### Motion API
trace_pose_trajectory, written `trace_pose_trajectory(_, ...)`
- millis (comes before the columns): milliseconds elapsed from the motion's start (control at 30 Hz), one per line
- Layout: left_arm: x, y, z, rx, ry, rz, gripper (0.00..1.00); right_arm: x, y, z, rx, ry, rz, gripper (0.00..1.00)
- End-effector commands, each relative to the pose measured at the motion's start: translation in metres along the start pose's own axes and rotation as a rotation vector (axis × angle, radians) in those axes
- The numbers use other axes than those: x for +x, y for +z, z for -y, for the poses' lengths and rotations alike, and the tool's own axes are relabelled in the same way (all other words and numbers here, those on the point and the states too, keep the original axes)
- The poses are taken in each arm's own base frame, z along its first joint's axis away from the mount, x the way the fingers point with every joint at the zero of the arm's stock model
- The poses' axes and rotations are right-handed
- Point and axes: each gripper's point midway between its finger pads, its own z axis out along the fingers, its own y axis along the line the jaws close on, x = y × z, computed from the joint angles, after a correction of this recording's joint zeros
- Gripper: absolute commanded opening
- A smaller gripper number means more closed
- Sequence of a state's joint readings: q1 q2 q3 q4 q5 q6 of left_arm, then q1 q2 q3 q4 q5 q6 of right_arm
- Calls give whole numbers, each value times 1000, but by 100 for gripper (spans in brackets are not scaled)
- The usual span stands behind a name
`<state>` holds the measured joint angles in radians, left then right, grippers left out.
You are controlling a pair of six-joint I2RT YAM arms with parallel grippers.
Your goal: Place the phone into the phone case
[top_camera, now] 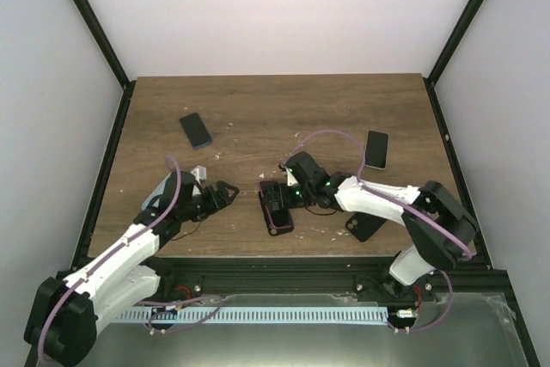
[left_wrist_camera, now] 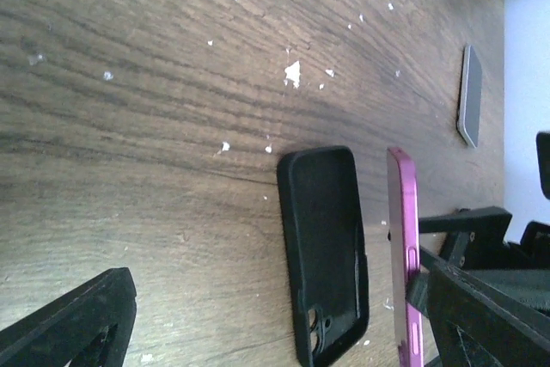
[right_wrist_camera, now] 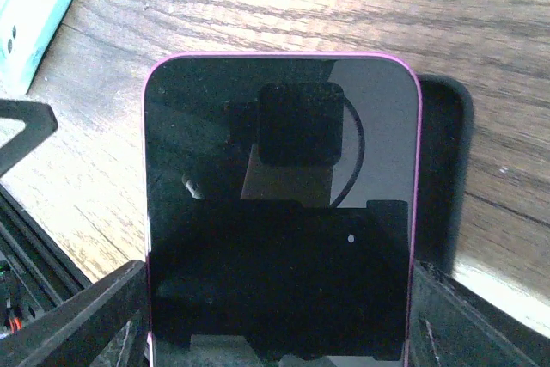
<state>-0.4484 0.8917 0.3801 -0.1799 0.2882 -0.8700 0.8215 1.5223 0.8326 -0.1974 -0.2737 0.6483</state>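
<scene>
Clamped by its long sides in the closed right gripper (right_wrist_camera: pixel 277 333), tilted up steeply just beside the black phone case (left_wrist_camera: pixel 325 247): the purple-rimmed phone (right_wrist_camera: pixel 279 169), not yet in. Case flat on the wooden surface (left_wrist_camera: pixel 129 83), cavity apparently up. Nearby, spread wide and holding nothing: the left gripper (top_camera: pixel 225 193). To finish well, lower the screen level over the cavity, match camera end to cutout, seat one long edge first, then press the other home. By count: three phones, including a blue-edged phone (top_camera: pixel 196 130) and a pale-edged phone (top_camera: pixel 375 149) well apart; three cases, counting a second black case (top_camera: pixel 365 227) and a light-blue one.
</scene>
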Motion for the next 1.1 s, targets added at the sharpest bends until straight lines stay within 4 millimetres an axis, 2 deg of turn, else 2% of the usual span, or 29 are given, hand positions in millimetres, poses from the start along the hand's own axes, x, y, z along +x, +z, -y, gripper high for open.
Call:
trace_pose_trajectory(0,6,-5,-4,5,-21,-8,93,-24,5,-28,-69,-9,52,59)
trace_pose_trajectory(300,11,-5,-9,7,-36,-13,90,-20,23,-29,-71,4,20,60)
trace_pose_trajectory(533,13,-2,-9,7,-44,-28,88,-10,34,-20,-25,17,-3,60)
trace_pose_trajectory(833,18,1,-18,-17,-51,-43,86,-2,40,-9,39,42,-16,61)
trace_pose_trajectory(1067,19,0,-14,3,-60,-48,84,2,41,-3,70,49,-24,63)
